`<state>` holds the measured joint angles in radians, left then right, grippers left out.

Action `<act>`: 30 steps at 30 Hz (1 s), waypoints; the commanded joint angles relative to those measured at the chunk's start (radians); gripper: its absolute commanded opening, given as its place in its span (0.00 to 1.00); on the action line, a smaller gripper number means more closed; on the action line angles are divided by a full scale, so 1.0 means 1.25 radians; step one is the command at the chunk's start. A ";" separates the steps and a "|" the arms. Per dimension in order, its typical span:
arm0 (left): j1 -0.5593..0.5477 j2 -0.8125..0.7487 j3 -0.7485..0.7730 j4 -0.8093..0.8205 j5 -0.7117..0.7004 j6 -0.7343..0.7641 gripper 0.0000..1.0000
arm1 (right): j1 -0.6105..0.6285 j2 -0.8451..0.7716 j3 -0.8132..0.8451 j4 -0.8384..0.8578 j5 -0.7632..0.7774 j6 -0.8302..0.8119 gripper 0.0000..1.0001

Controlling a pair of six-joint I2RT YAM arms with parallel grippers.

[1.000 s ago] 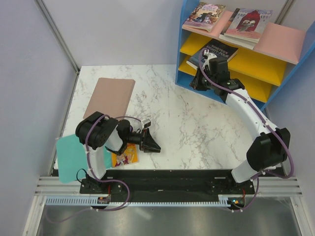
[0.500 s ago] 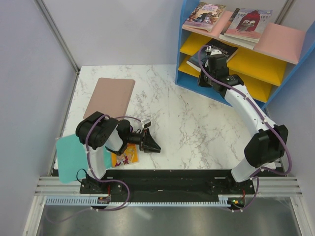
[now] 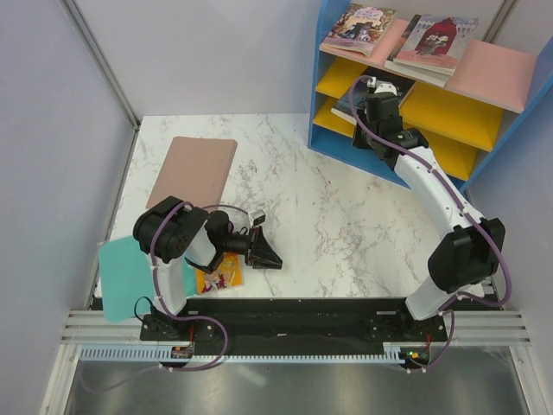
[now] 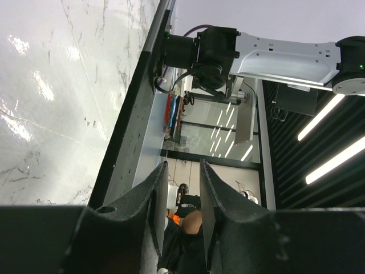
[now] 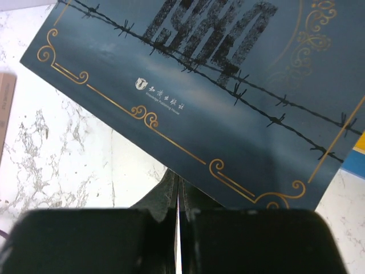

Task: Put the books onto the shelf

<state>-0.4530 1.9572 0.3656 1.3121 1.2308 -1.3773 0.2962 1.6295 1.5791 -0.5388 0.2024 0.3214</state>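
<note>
change: right gripper (image 5: pixel 178 184), pressed together, has shoved dark blue book (image 5: pixel 217 91) deeper onto shelf (image 3: pixel 454 104) | left gripper (image 4: pixel 182 168): part-spread, empty | pending: yellow book (image 3: pixel 220 275) near worktop (image 3: pixel 346 216) front edge

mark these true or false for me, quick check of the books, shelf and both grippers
1. The dark blue book with barbed wire on its cover lies on the upper yellow board of the blue-framed shelf. True.
2. The right gripper stands wide open. False: it is shut, its tips at that book's edge.
3. Illustrated paperbacks lie on the pink top board. True.
4. The plain brownish-pink flat board is on the shelf. False: it lies on the white marble table, far left.
5. The left gripper grips a book. False: it is open and empty.
</note>
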 commanded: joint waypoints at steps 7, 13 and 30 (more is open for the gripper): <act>-0.009 0.011 -0.011 0.279 -0.010 0.043 0.35 | -0.011 0.027 0.056 0.029 0.095 0.009 0.01; -0.011 0.016 -0.010 0.279 -0.010 0.043 0.35 | -0.014 0.030 0.058 0.040 0.135 0.007 0.00; -0.013 0.009 -0.013 0.279 -0.010 0.043 0.35 | -0.019 0.044 0.073 0.070 0.190 0.017 0.01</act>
<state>-0.4625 1.9694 0.3576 1.3117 1.2278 -1.3682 0.2836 1.6901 1.6337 -0.5076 0.3901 0.3321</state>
